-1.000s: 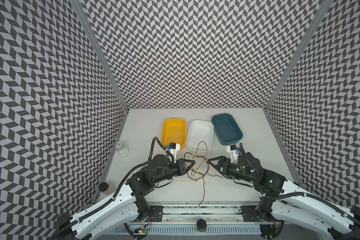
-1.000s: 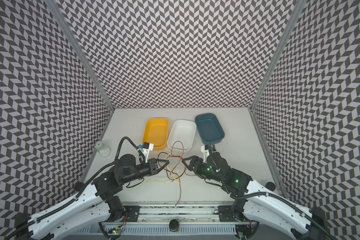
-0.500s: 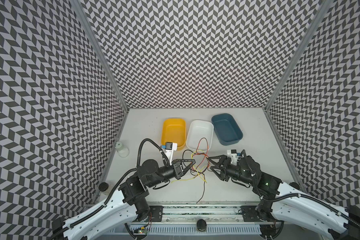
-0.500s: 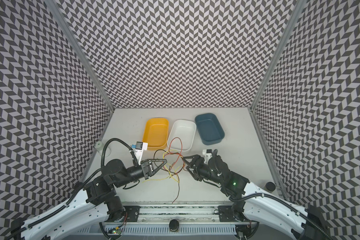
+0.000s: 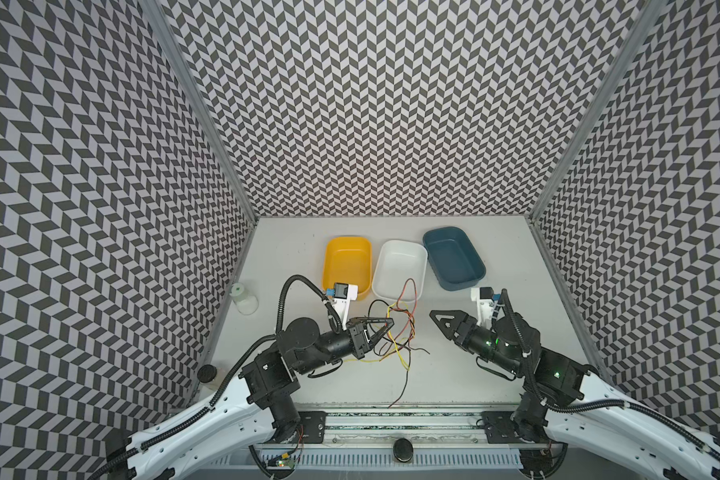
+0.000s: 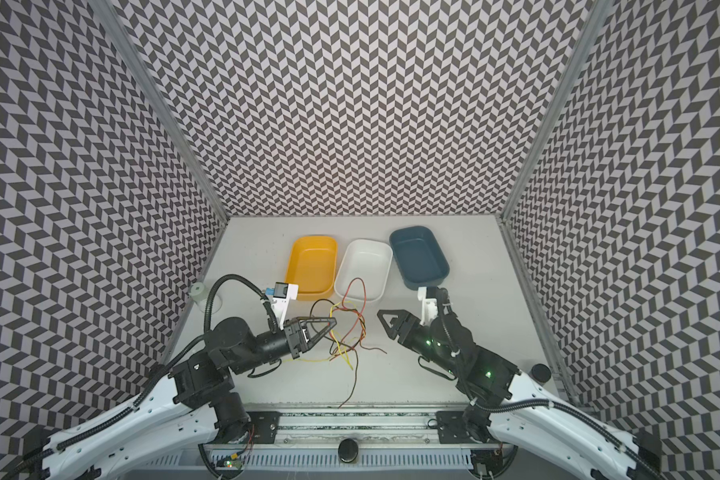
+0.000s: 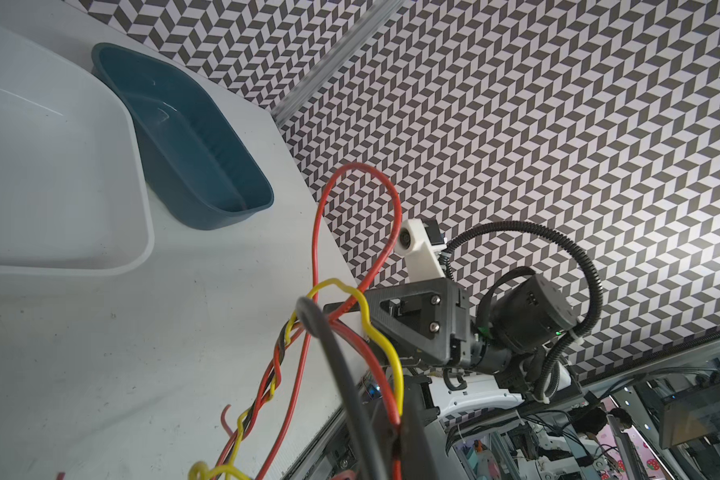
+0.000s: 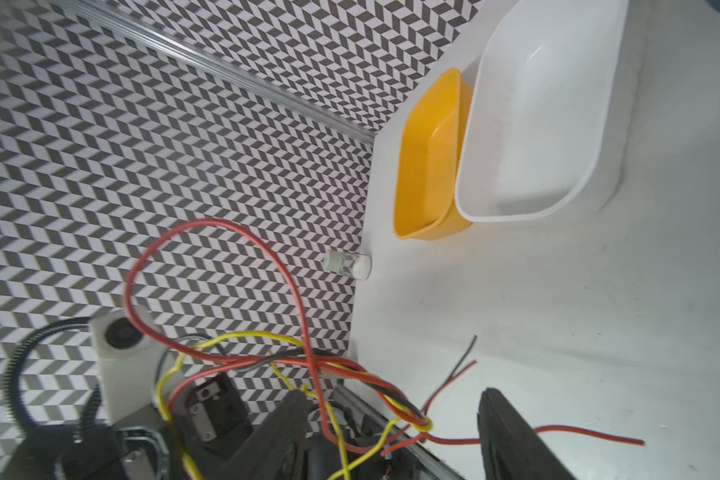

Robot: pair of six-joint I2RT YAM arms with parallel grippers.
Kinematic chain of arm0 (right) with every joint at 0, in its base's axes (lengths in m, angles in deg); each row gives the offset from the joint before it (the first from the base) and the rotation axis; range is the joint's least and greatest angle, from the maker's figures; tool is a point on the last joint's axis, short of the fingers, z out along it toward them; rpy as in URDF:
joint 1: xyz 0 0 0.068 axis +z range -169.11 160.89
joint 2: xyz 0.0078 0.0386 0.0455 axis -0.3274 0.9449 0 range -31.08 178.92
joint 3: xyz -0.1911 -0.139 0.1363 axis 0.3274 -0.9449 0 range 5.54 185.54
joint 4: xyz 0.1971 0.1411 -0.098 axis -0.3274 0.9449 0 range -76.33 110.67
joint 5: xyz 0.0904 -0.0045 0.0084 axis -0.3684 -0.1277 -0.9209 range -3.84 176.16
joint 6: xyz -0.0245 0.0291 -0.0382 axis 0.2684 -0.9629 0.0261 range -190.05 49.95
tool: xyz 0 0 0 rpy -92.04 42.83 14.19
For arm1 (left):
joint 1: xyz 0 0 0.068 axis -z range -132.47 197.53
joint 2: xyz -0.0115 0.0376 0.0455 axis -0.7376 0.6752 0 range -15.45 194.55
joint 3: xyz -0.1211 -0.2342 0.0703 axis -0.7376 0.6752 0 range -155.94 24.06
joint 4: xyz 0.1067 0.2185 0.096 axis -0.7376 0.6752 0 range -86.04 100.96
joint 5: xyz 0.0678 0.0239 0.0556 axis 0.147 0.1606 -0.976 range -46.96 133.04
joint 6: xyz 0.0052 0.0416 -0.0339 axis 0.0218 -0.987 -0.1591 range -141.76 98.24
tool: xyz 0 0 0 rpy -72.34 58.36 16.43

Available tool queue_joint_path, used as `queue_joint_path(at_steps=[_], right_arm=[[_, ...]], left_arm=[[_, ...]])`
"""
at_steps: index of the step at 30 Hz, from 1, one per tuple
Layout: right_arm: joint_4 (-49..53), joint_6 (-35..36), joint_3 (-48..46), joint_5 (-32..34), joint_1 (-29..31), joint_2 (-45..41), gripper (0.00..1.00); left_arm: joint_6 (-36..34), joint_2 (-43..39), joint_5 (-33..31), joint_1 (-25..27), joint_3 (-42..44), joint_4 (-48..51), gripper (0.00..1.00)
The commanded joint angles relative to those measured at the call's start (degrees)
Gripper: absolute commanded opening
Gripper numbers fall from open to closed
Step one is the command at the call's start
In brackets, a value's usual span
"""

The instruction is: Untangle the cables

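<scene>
The cables [image 7: 308,316], a tangle of red, black and yellow wires, sit near the middle of the white table [image 5: 454,374], just in front of three empty trays set side by side in a row: a yellow tray [image 5: 347,262], a white tray [image 5: 398,266] and a dark blue tray [image 5: 454,257]. The left gripper [image 5: 387,323] has its jaws pressed together on the tangle. In the left wrist view the red, yellow and black strands all run into the narrow gap at its fingers, and part of the bundle hangs lifted off the surface. One red strand [image 7: 360,165] arches up in a tall loop, which in both top views shows over the near rim of the white tray. Three strands, red, black and yellow, are twisted together into a short plait below the loop. Loose ends lie on the table to the right of the tangle, and one long reddish wire trails toward the front edge. The right gripper [image 5: 436,316] hovers just right of the cables, apart from them, with its jaws spread and nothing between them. A small clear jar with a white lid [image 5: 244,297] stands by the left wall.
</scene>
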Motion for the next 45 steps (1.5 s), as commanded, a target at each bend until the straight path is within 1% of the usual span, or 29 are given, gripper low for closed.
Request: queue_joint_path(at_steps=[1, 5, 7, 10, 16, 23, 27, 29, 30, 31, 33, 34, 37, 40, 45], right_arm=[[-3.95, 9.29, -1.0, 0.73, 0.01, 0.28, 0.71], [-8.78, 14.18, -1.03, -3.97, 0.17, 3.92, 0.75], [-9.36, 16.37, -0.13, -4.91, 0.54, 6.15, 0.77], [-10.86, 19.51, 0.29, -5.89, 1.51, 8.22, 0.77], [-13.64, 22.1, -1.64, -3.8, 4.0, 9.0, 0.76], [-14.83, 25.76, -0.85, -0.36, 5.7, 12.66, 0.74], [-13.72, 28.31, -0.07, 2.98, 5.7, 13.59, 0.65], [-13.8, 29.72, 0.02, 4.79, 5.7, 13.61, 0.54], [-13.66, 30.71, 0.17, 5.8, 5.68, 13.38, 0.44], [-12.53, 31.79, 0.55, 7.27, 5.66, 13.12, 0.29], [-7.51, 32.18, 1.94, 11.72, 5.7, 12.17, 0.05], [-4.71, 32.51, 2.72, 14.5, 5.69, 11.44, 0.0], [0.75, 33.69, 3.21, 22.24, 5.61, 8.67, 0.0], [3.42, 35.2, 2.75, 28.66, 5.62, 5.07, 0.0], [4.66, 43.52, 4.78, 33.59, 5.6, 1.04, 0.0]], left_arm=[[0.78, -1.08, -1.43, 0.21, -1.81, -1.86, 0.0], [1.26, 0.01, -0.65, 0.2, -2.46, -3.09, 0.0], [1.63, 0.51, -0.37, 0.3, -2.4, -4.11, 0.0], [1.77, 0.55, -0.46, 0.38, -2.3, -4.46, 0.0], [1.77, 0.1, -1.19, 0.39, -1.93, -4.43, 0.0], [3.11, 2.27, 0.37, 0.8, -1.91, -7.88, 0.0], [3.27, 1.96, 0.76, 1.43, -2.55, -8.11, 0.0], [3.44, 1.38, 0.9, 1.82, -2.72, -8.25, 0.0], [3.51, 0.99, 0.94, 2.02, -2.67, -8.26, 0.0], [3.68, 0.51, 0.98, 2.2, -2.64, -8.07, 0.0], [3.42, -0.67, 1.15, 2.23, -2.83, -6.13, 0.0], [2.71, -1.49, 1.25, 2.23, -3.27, -4.23, 0.0], [-0.79, -4.35, -0.66, 2.1, -5.44, 4.53, 0.0], [-5.51, -5.39, -1.06, 1.35, -8.71, 13.72, 0.0], [-10.41, -1.69, 6.09, -2.61, -12.98, 21.3, 0.0]])
